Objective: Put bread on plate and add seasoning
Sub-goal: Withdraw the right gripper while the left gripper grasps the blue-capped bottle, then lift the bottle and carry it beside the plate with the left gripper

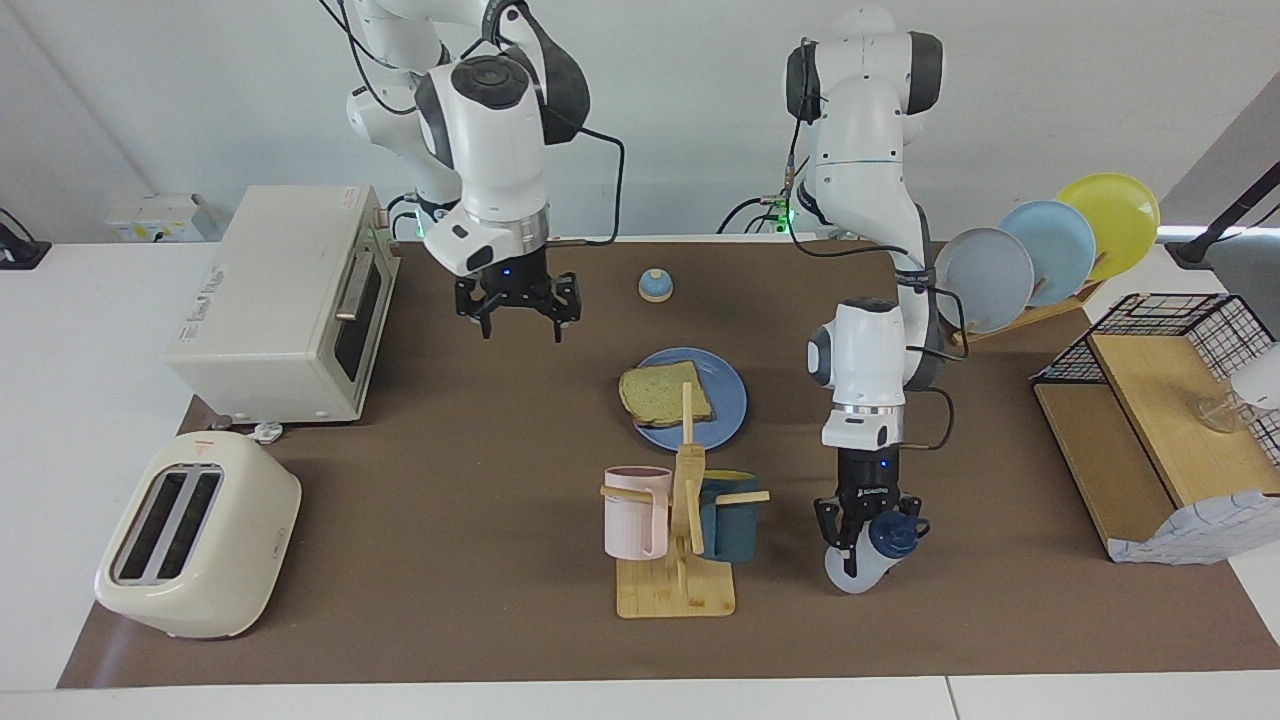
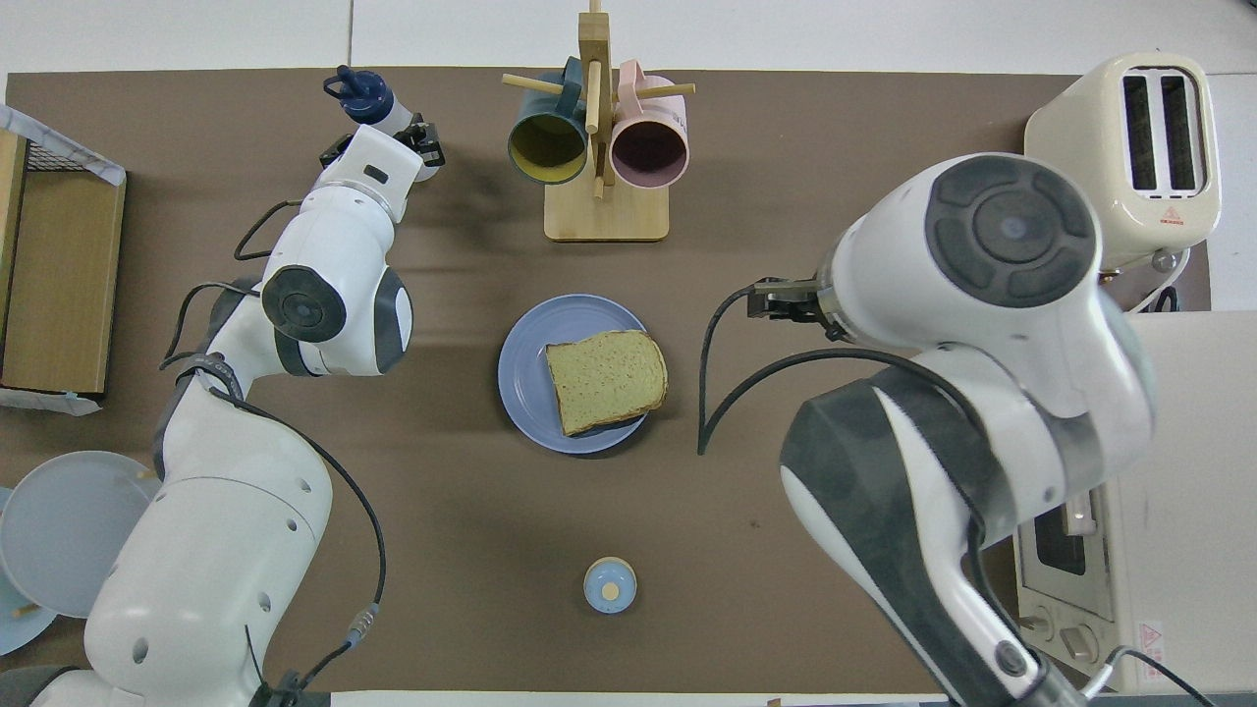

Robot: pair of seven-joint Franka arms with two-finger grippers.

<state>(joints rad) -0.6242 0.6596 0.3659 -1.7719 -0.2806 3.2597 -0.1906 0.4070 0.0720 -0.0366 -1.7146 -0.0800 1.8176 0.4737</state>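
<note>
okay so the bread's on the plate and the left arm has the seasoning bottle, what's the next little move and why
Probably lift the seasoning bottle with the left gripper and carry it over the bread, since the slice already lies on the blue plate while the bottle is gripped low, tilted, beside the mug rack. The right gripper is moving, open, high over the table.

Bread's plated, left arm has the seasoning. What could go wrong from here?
1. The left end effector grips the seasoning bottle tilted, low beside the mug rack. A direct swing toward the plate could clip the rack or its mugs.
2. The bread sits off-centre, overhanging the plate's rim, so seasoning may miss it.
3. The grip looks off-centre, so the bottle might slip.
</note>
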